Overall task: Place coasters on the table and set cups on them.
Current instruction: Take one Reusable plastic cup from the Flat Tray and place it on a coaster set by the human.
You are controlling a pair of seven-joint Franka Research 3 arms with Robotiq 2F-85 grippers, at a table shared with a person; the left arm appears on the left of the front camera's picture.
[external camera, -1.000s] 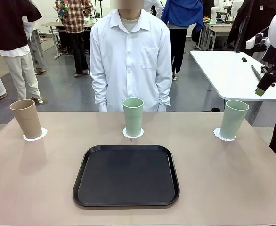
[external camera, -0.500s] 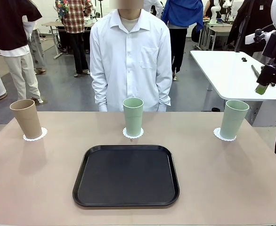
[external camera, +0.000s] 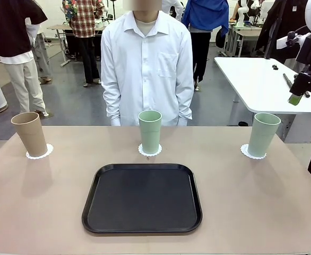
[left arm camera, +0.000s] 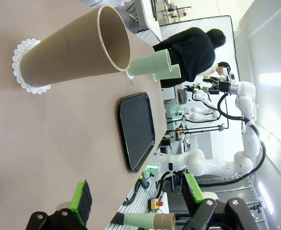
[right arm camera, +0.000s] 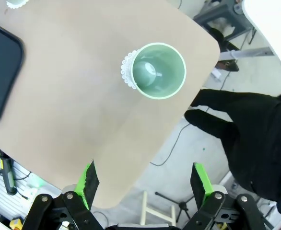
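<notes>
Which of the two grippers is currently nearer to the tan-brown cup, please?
The left. The left gripper, jaws open, is well above the table, off to the side of the tan-brown cup. The right gripper, also open, hangs above the mint cup at the table's opposite end.

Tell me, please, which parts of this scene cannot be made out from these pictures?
- Front view: the person's hands, hidden behind the table edge.
- Front view: the right hand, cut off by the picture's right edge, so its opening is unclear there.
- Right wrist view: most of the coaster, covered by the mint cup standing on it.
- Left wrist view: the far mint cups, overlapping, with their coasters unclear.
</notes>
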